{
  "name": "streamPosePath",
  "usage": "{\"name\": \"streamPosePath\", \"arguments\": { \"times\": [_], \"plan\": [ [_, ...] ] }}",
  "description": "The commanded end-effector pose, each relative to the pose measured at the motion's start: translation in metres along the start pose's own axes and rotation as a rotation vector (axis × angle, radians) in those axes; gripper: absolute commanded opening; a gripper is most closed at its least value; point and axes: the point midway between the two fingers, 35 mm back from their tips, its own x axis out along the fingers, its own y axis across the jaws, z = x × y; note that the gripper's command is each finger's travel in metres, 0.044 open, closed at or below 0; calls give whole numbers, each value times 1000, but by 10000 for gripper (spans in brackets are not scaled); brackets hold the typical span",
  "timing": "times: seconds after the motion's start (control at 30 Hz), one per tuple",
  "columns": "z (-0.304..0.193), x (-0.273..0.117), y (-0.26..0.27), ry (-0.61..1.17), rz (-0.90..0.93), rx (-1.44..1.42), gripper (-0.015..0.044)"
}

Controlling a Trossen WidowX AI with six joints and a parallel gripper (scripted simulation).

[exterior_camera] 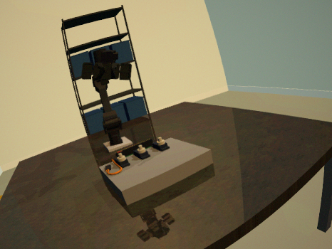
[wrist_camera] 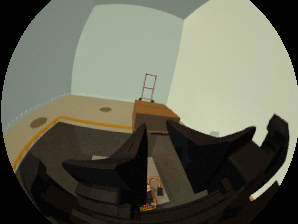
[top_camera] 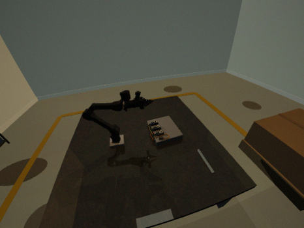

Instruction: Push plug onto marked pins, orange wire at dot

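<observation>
My gripper [top_camera: 151, 101] [exterior_camera: 106, 71] [wrist_camera: 156, 125] is partly open with nothing between its fingers, high above the table and clear of the holder. The pale holder block [top_camera: 172, 126] [exterior_camera: 171, 165] carries three dark servos with pale tops. The servo nearest the lead [top_camera: 159, 133] [exterior_camera: 122, 161] has an orange lead [exterior_camera: 115, 173] [wrist_camera: 151, 179] curving over the block. The small dark plug [top_camera: 161, 139] [exterior_camera: 108, 167] [wrist_camera: 160, 191] lies on the block near its corner. The pin row [top_camera: 151, 131] is along the edge facing the arm's base; single pins and the dot are too small to tell.
The arm's pale base plate [top_camera: 112, 143] [exterior_camera: 127, 143] stands on the dark table [top_camera: 182, 182] [exterior_camera: 271, 142] near the pin side of the holder. A thin pale strip [top_camera: 205, 161] lies beyond the holder. A brown box [top_camera: 277, 140] [wrist_camera: 150, 119] stands off the table.
</observation>
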Motion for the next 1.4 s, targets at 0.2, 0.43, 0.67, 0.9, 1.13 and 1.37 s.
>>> {"name": "streamPosePath", "arguments": {
  "times": [0.2,0.43,0.67,0.9,1.13,1.37],
  "plan": [
    [-33,6,-18,24,-87,259,115],
    [-50,27,-19,171,-74,258,115],
    [-82,54,-21,408,-52,260,115],
    [-117,74,-22,644,-25,268,115],
    [-153,84,-22,880,6,282,115],
    [-188,87,-22,1114,42,302,115]
  ]
}}
